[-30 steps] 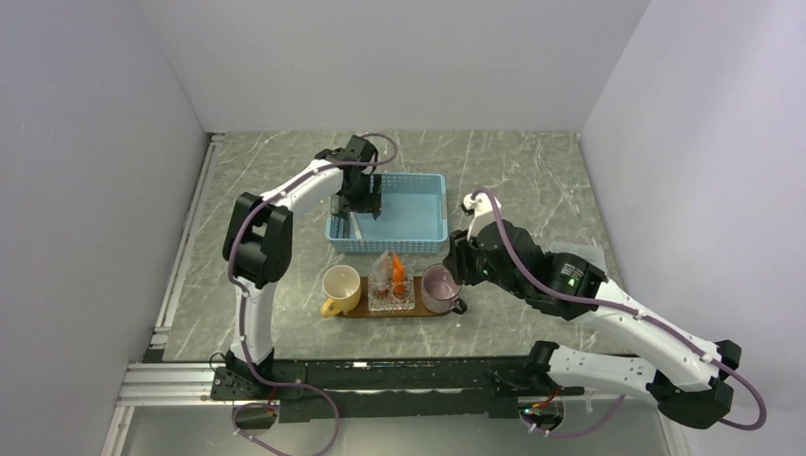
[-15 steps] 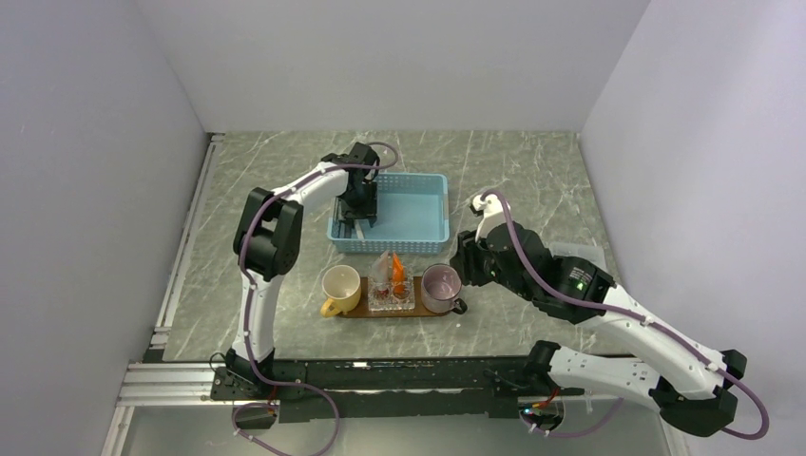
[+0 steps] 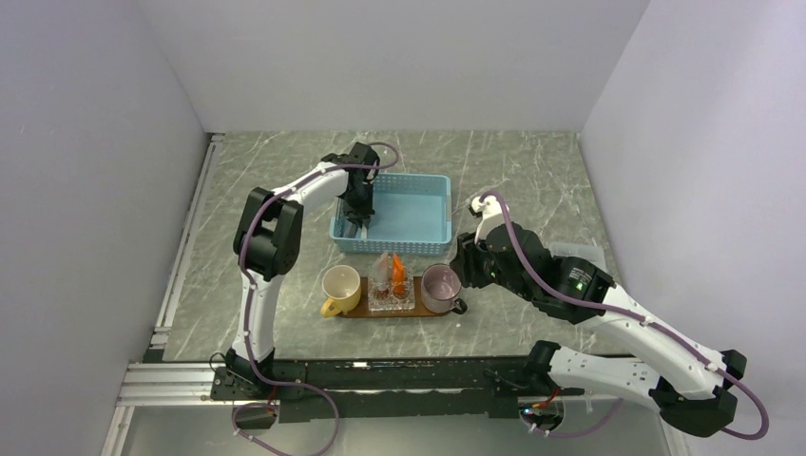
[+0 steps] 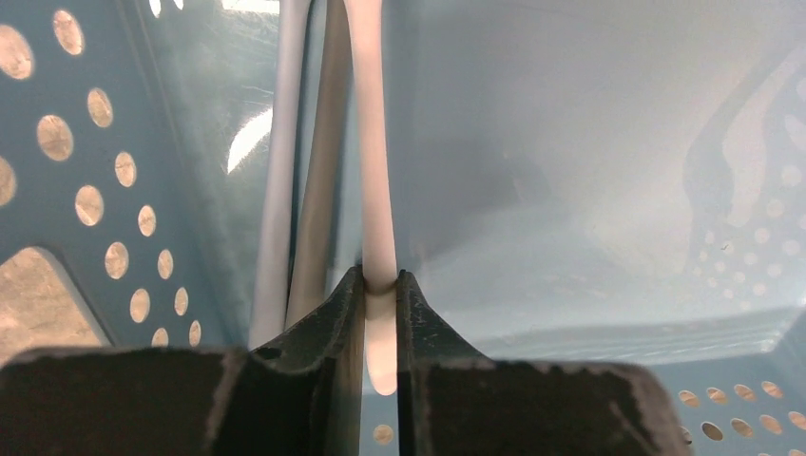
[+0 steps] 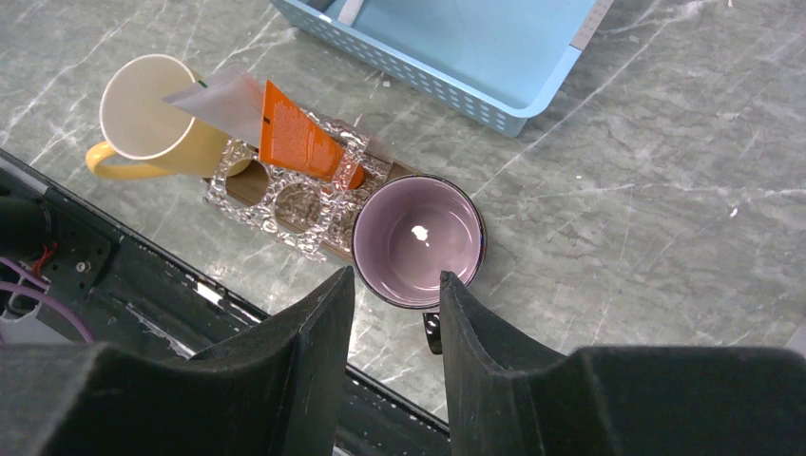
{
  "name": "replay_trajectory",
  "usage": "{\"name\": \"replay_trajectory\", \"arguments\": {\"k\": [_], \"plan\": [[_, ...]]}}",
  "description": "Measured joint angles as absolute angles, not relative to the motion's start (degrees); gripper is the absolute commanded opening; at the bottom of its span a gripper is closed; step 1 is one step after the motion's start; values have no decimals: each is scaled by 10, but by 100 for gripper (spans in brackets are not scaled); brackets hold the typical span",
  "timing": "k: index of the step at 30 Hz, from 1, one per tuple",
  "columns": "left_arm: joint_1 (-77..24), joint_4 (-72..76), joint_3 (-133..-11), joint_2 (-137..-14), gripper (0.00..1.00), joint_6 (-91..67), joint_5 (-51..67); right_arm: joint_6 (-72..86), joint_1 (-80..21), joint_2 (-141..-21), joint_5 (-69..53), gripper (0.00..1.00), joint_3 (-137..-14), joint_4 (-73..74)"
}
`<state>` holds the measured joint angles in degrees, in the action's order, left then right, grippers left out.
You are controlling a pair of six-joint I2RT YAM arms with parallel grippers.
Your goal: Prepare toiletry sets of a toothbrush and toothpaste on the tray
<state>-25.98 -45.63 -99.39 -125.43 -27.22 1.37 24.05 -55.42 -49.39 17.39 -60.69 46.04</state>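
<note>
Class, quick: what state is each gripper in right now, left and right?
Left gripper: shut on the toothbrush.
Right gripper: open, holding nothing.

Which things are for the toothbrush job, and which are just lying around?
For the job: toothbrush, pinched in the left pincer; toothpaste; tray.
Just around: basket, yellow cup, purple cup, glass holder.
</note>
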Motion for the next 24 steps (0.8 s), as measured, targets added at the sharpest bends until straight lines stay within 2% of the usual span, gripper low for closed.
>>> {"name": "replay_trajectory", "arguments": {"k": [2,12,24], "plan": [[-260,-456,-994,-1254,0,-269,17,241,-554,-494,174,41,-607,463],[-260,-453,-994,-1238,0,-245,26,247,-554,-495,172,41,-608,468],[-260,-448,-994,-1079,0,-187,59,253,-553,-507,169,41,-623,471]]}}
